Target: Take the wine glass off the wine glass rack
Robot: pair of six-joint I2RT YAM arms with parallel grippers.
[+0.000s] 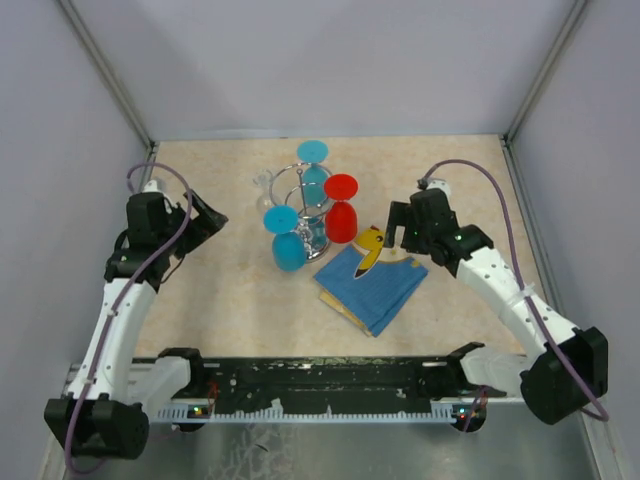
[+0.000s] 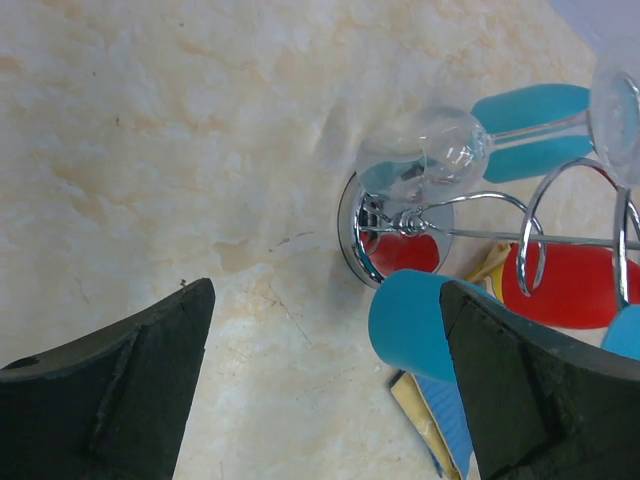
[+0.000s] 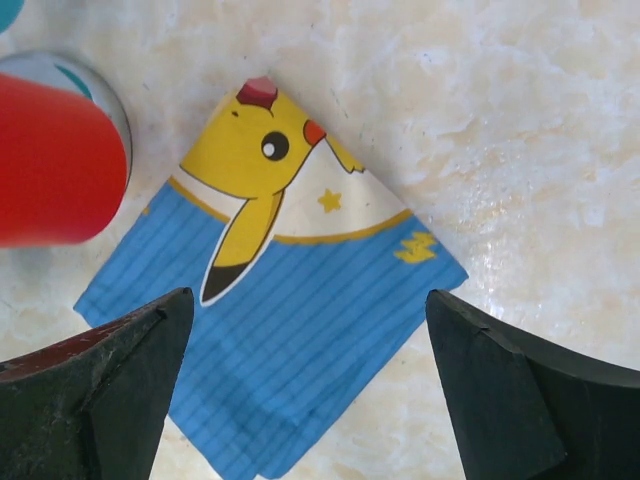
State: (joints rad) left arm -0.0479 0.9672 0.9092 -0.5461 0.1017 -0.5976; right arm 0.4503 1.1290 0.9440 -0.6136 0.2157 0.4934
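Glasses hang upside down, feet up and bowls down, on the silver chrome wire wine glass rack point(image 1: 314, 238). The rack stands upright on its round shiny base near the middle of the beige marbled desk point(image 1: 220, 300).

Four glasses are on its curled hooks:
- An opaque red wine glass point(image 1: 341, 220) hangs on the right side.
- A turquoise wine glass at the back point(image 1: 314, 170) hangs on the far side.
- A turquoise wine glass at the front point(image 1: 289, 250) hangs on the near left, its bowl low beside the base.
- A clear transparent wine glass point(image 1: 265, 186) hangs on the left side and is hard to make out from above.

None of them has come off the rack.

The left arm point(image 1: 125, 300) reaches in from the left. Its jaws stand spread wide and hold nothing, well apart from the rack. In the left wrist view, the clear glass bowl point(image 2: 425, 150) and the mirrored base point(image 2: 385, 240) lie ahead between the jaws. The front turquoise bowl point(image 2: 415, 325) is close to the right-hand one.

The right arm point(image 1: 500, 285) comes in from the right. Its jaws are likewise released wide and empty, hovering to the right of the rack, near the red glass.

A folded blue striped cloth printed with a yellow cartoon character point(image 1: 372, 285) lies flat on the desk just beside the base, to its near right. The right wrist view looks down on this cloth point(image 3: 300, 330) between the jaws. In that view the red bowl point(image 3: 50, 160) is at the left edge, and a rim of the chrome base point(image 3: 118, 105) shows behind it.
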